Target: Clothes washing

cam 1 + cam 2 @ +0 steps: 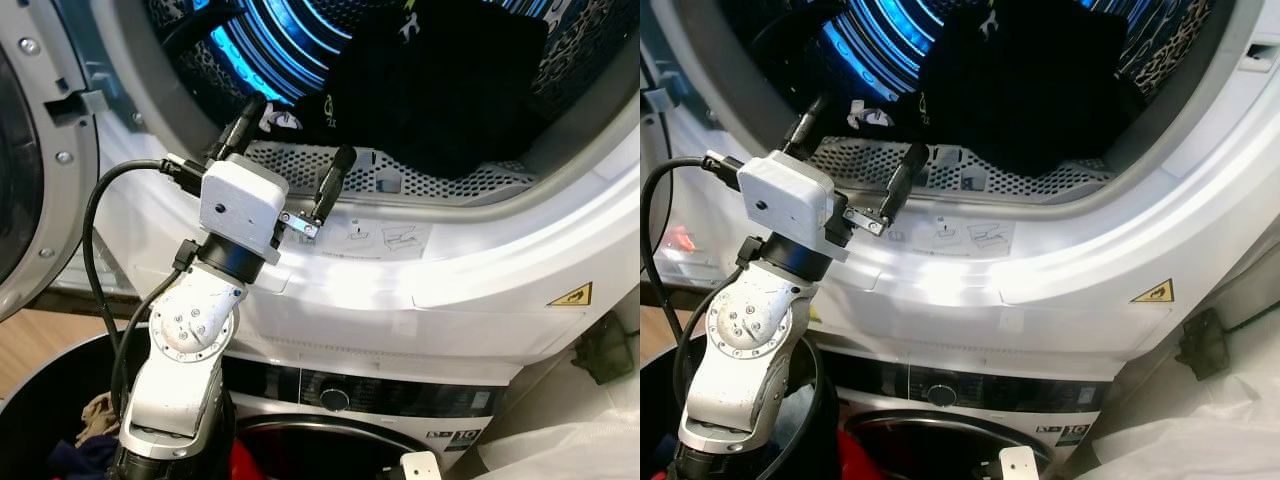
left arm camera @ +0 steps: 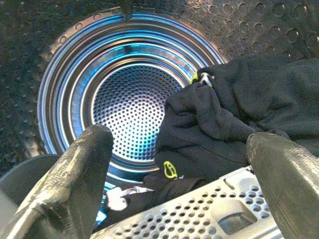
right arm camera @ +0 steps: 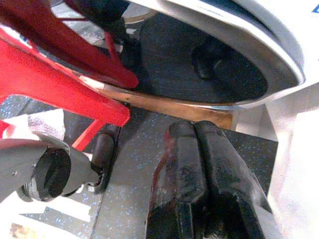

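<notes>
1. In the left eye view we see the left gripper (image 1: 297, 158) raised at the mouth of the upper machine's drum (image 1: 290, 40), its two black fingers spread wide with nothing between them. The black garment (image 1: 430, 80) lies inside the drum at 1 o'clock from the gripper, resting just behind the perforated lint-filter grille (image 1: 400, 175). The open door (image 1: 40, 150) stands at 9 o'clock. A dark basket (image 1: 50, 420) with mixed clothes sits at 7 o'clock, beside the arm

2. In the right eye view we see the same scene: the yellow warning sticker (image 1: 1153, 292) is on the white front at 4 o'clock from the gripper, and the lower machine's control panel (image 1: 960, 395) lies below

3. In the left wrist view we look between the fingers (image 2: 75, 174), which stand far apart, into the blue-lit drum; the black garment, with a small yellow-green logo (image 2: 170, 169), is heaped against the drum wall, apart from both fingers

4. In the right wrist view we see the right gripper (image 3: 199, 184) pointing at a dark speckled floor (image 3: 129, 199), its fingers pressed together and holding nothing. A red frame (image 3: 60, 84) sits at 10 o'clock from it
</notes>
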Motion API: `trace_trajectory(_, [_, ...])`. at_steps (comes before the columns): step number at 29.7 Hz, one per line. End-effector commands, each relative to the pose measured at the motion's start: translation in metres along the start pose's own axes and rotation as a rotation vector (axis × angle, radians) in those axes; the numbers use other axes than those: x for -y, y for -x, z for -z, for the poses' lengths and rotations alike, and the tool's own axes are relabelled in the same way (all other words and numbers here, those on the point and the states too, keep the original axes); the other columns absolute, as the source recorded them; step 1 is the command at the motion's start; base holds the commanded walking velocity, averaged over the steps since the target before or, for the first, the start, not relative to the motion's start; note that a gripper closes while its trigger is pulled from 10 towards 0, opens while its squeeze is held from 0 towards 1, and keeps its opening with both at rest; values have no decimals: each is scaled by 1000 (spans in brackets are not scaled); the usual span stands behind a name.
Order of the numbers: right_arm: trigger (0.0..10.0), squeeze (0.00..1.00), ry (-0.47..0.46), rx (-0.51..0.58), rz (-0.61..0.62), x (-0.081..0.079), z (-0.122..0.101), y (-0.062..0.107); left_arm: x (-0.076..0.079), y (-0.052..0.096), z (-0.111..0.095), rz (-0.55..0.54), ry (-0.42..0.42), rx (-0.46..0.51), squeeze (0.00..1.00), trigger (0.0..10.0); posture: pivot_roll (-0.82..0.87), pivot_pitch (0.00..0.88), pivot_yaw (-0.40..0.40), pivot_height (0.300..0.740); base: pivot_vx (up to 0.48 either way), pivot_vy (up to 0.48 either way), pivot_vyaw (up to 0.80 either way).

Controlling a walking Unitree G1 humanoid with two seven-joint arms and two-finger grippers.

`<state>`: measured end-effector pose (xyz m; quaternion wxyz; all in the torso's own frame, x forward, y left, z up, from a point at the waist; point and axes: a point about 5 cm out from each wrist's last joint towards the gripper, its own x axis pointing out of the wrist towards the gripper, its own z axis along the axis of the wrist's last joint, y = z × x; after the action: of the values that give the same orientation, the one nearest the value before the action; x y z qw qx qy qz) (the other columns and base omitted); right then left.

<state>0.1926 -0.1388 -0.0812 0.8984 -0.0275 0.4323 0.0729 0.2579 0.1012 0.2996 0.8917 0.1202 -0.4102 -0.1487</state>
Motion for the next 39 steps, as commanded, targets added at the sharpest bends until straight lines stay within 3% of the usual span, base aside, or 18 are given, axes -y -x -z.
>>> trace_trajectory(1, [10000, 0, 10, -19, -18, -3, 4, 0, 0, 0, -1, 2, 4, 5, 0, 10000, 221, 0, -1, 740, -289, 0, 0])
trace_trajectory(32, [10000, 0, 6, -32, -13, -3, 12, 2, 3, 3, -1, 8, 13, -3, 0, 10000, 210, 0, 1, 740, -300, 0, 0])
trace_trajectory(39, [10000, 0, 16, -39, -18, -3, 14, 3, 6, 7, 3, 26, 30, -33, 0, 10000, 214, 0, -1, 740, 0, 0, 0])
